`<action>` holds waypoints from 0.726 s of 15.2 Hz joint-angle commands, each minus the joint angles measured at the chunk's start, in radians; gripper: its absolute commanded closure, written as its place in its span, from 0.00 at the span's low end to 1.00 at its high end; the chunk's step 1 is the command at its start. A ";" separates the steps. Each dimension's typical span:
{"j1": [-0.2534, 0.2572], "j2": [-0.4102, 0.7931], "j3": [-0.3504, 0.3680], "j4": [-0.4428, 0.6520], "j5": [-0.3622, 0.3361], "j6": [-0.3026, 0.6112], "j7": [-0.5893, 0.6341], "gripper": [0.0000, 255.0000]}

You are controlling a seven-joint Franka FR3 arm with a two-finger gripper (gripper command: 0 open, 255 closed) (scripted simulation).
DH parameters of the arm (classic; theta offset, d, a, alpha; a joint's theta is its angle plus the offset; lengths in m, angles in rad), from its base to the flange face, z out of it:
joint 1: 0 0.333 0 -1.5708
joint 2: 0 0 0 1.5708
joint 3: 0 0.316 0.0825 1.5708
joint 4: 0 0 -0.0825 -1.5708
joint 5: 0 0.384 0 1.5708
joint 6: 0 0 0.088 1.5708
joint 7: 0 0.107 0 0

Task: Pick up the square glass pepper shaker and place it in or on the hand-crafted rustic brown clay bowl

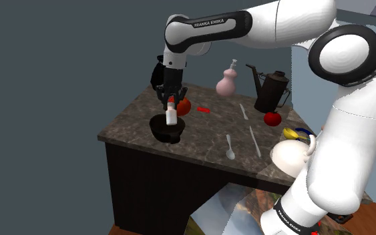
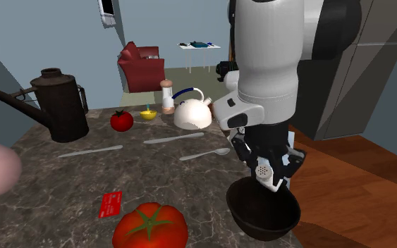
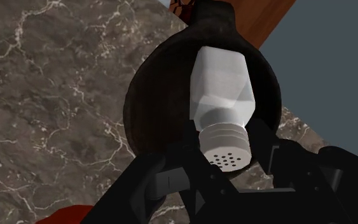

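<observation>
A: Gripper state?

B: Gripper is clamped on the shaker, with the fingers on either side of the ribbed, perforated cap. In the shoulder view the gripper points down and the shaker hangs upright beneath it, cap uppermost.

A: Where is the shaker relative to the bowl?

B: Directly over the mouth of the bowl. In the second exterior view the lower end of the shaker sits at about rim level of the bowl. Cannot tell whether it touches the inside. In the wrist view the square white body is framed by the dark interior of the bowl.

A: Bowl location?

B: On the marble counter, near its corner at the shoulder view's left. A tomato is just beside the bowl, and a red card lies near the tomato.

A: Rest of the counter?

B: Pink bottle, dark pot, second tomato, spoon and white kettle. All are well apart from the bowl.
</observation>
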 commanded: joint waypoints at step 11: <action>-0.001 0.004 -0.001 -0.011 0.000 0.015 -0.004 0.00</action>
